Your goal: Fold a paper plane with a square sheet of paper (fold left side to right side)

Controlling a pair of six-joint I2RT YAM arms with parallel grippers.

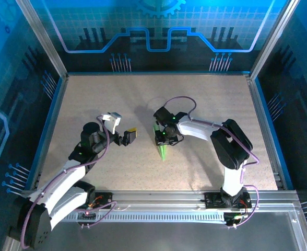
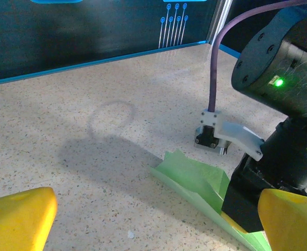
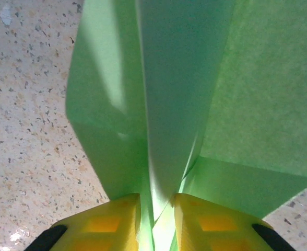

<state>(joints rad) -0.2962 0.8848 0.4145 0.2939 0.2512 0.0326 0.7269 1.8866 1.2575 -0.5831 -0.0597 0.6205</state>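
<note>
Paper plane (image 3: 179, 78) sits between the yellow fingers (image 3: 111, 225) of my right gripper (image 3: 157, 219), which are closing on its centre ridge, with the wings spreading to either side over the speckled table (image 3: 28, 130). In the top view its pointed end juts out toward my bases, just below that gripper. My left gripper (image 2: 153, 209) hovers released with its fingers spread wide, near the plane's left side and apart from it.
</note>
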